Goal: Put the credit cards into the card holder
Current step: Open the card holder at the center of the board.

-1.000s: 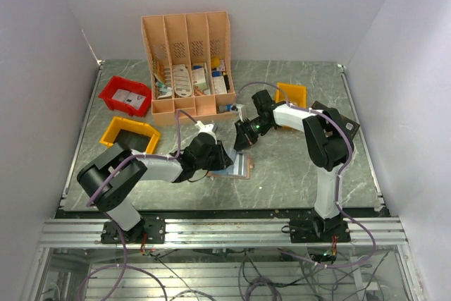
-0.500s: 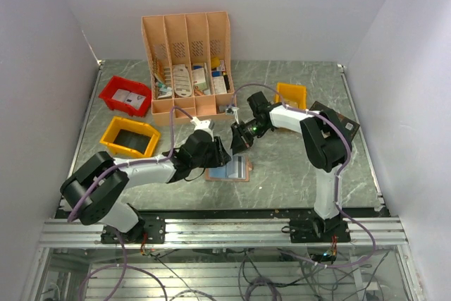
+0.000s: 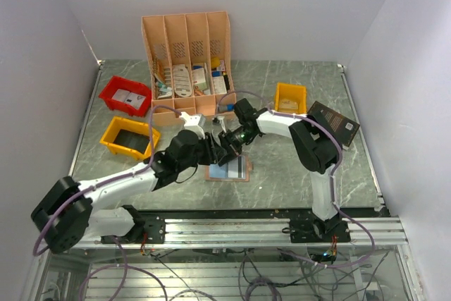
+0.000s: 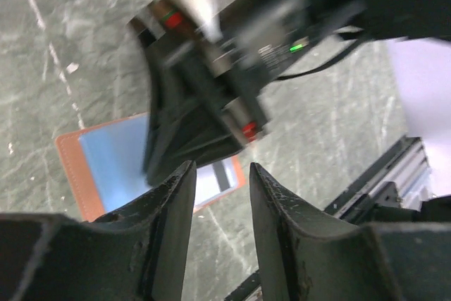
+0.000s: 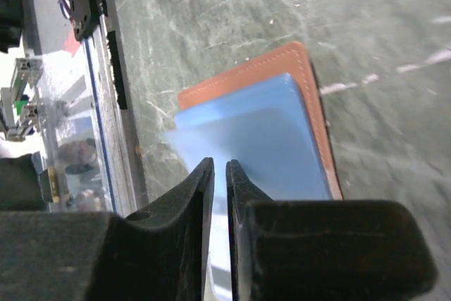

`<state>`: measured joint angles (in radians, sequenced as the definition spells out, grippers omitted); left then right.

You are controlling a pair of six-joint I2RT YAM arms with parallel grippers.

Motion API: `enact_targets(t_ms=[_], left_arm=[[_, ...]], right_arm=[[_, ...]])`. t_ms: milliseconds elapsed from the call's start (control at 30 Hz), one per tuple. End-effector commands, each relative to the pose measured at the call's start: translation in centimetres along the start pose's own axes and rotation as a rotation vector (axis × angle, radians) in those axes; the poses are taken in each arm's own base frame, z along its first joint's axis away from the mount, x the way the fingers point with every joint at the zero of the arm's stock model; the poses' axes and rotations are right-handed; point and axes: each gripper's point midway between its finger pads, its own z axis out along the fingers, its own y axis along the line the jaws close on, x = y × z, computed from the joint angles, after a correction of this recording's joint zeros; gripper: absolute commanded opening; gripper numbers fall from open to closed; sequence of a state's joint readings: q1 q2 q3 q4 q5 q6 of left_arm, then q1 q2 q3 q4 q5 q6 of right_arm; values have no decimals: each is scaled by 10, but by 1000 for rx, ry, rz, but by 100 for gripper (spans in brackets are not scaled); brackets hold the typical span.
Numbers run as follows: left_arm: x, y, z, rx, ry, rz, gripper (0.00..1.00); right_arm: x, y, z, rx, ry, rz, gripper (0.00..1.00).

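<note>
Two grippers close together above the card holder [image 3: 229,171] | left gripper [image 4: 217,177] half open, nothing between its fingers | right gripper [image 5: 219,174] narrow, nothing between its fingers either | card holder lies open, flat on the green marbled table [image 5: 282,19].

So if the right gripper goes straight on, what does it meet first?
Most likely the card holder: its blue pocket panel lies right ahead of the right gripper. Depth unclear.
</note>
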<state>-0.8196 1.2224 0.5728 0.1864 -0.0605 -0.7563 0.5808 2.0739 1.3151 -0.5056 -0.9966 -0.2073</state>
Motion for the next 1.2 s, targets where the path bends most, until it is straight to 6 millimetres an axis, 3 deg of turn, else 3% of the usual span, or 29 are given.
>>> enact_targets(t_ms=[0,167,567,733,933,1000,1033,1100,1133,1167], left_arm=[[-11,-24,-14,150,-55,24,43],[13,-17,-7,179,0,-2,24],[62,52,22,-36,76,-13,18],[70,74,21,-137,109,6,17],[44,61,5,-97,15,38,20],[30,55,-3,-85,-37,50,28],[22,51,-7,-70,-67,54,31],[11,44,-13,-40,-116,61,40],[5,38,-16,-19,-141,59,45],[-1,33,-19,4,-164,58,48]], right_arm=[[6,6,23,-84,16,52,14],[2,4,20,-63,9,29,14],[-18,7,-19,-33,-43,-117,15],[-38,16,-55,39,-111,-235,16],[-57,13,-131,175,-268,-390,17],[-67,11,-156,300,-306,-501,31],[-71,7,-169,377,-320,-566,46],[-73,-12,-188,534,-323,-690,90],[-67,-21,-188,562,-280,-742,99],[-60,-31,-191,576,-206,-811,100]])
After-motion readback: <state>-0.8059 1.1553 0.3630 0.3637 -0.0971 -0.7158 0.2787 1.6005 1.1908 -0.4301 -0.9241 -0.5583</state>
